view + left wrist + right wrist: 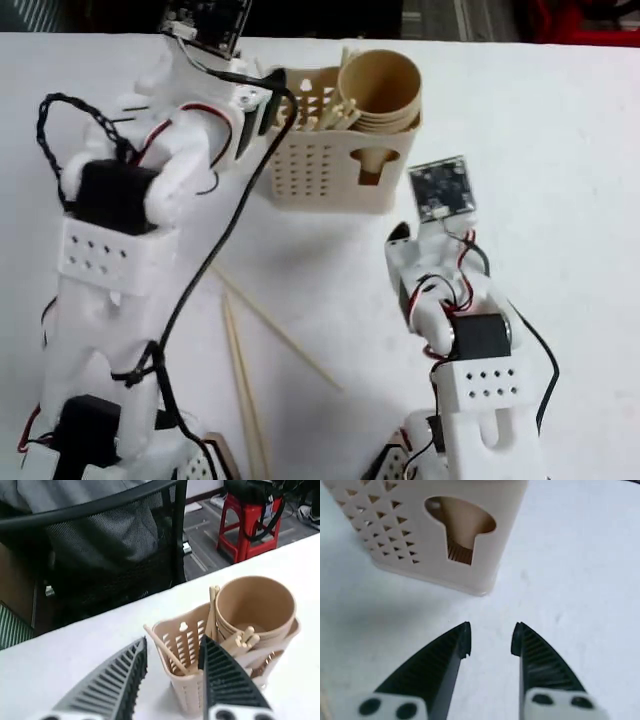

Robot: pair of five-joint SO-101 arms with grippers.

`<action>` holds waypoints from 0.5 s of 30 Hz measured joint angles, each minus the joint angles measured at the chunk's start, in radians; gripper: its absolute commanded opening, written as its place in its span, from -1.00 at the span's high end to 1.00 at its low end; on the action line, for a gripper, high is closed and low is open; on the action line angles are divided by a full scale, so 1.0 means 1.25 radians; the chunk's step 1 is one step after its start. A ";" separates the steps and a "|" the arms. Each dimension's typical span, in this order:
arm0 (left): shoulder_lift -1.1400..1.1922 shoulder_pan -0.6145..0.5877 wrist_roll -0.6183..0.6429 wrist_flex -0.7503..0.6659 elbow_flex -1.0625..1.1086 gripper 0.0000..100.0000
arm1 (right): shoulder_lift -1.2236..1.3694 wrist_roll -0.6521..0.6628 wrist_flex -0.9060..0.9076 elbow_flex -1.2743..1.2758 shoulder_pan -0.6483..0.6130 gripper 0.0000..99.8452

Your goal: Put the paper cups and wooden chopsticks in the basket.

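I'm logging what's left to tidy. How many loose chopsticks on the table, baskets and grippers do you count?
Loose chopsticks on the table: 3
Basket: 1
Grippers: 2, the left gripper and the right gripper
Total: 6

My left gripper (173, 641), black ribbed fingers apart, empty, beside beige perforated plastic basket (186, 692) holding stacked tan paper cups (255, 605), wooden chopsticks (243, 637).

Bright, even light washes the white table (560, 150); shadows stay soft.
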 measured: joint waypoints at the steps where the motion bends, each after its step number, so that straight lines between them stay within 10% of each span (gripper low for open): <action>1: 0.000 0.000 0.000 0.029 -0.022 0.64 | 0.000 0.014 0.025 -0.016 -0.016 0.71; 15: -0.001 -0.002 -0.001 0.425 -0.372 0.64 | 0.000 0.082 0.254 -0.193 -0.239 0.70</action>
